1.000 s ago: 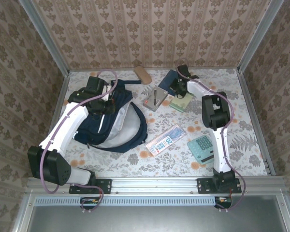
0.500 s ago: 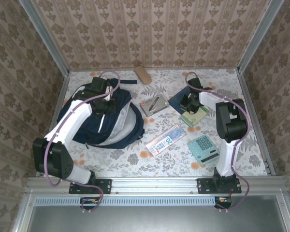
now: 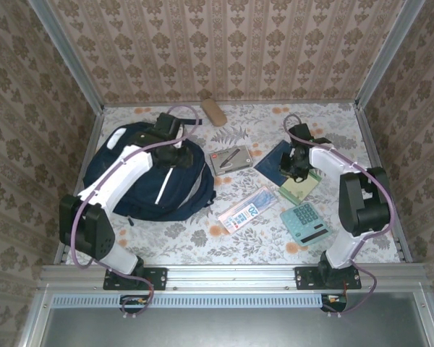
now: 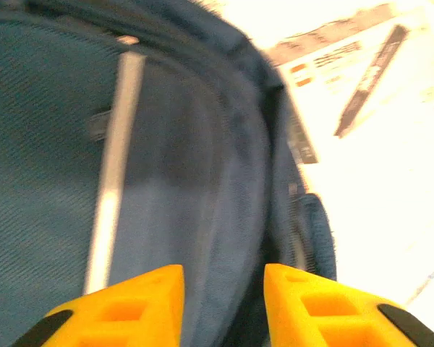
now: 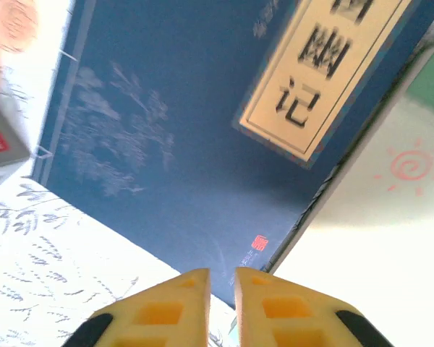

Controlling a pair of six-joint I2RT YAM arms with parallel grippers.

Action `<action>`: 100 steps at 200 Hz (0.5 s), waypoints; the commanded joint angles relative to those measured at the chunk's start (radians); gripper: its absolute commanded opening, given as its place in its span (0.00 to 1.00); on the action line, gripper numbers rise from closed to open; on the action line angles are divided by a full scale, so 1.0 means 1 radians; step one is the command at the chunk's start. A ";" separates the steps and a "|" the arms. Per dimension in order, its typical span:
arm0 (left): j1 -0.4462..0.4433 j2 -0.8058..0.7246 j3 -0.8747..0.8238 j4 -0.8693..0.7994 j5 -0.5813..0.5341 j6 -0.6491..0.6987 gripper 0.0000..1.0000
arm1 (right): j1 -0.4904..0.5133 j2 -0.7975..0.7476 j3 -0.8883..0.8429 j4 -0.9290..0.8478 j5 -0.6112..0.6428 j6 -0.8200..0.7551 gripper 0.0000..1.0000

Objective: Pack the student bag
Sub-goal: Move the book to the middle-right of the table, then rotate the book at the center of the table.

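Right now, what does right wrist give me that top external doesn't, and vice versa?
Right wrist: close detail on the blue book, namely its cream title label, white plant print and small red seal. Top external: the layout, with the student bag under the left gripper, plus the calculator and grey box. Shared: the blue book, with the right gripper at its edge.

Student bag (image 3: 148, 173) at left; box (image 3: 229, 159) just right of it; book (image 3: 270, 157) farther right; calculator (image 3: 304, 220) nearer, front right.
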 commanded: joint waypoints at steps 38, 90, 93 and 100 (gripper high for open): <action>-0.150 0.129 0.090 0.222 0.077 -0.077 0.40 | -0.055 0.034 0.143 -0.044 0.179 -0.042 0.31; -0.225 0.337 0.226 0.382 0.154 -0.078 0.61 | -0.135 0.084 0.150 0.046 0.207 -0.028 0.54; -0.231 0.352 0.238 0.385 0.157 -0.077 0.63 | -0.139 0.089 0.151 0.052 0.198 -0.025 0.54; -0.241 0.385 0.268 0.392 0.170 -0.073 0.66 | -0.148 0.102 0.150 0.061 0.180 -0.020 0.55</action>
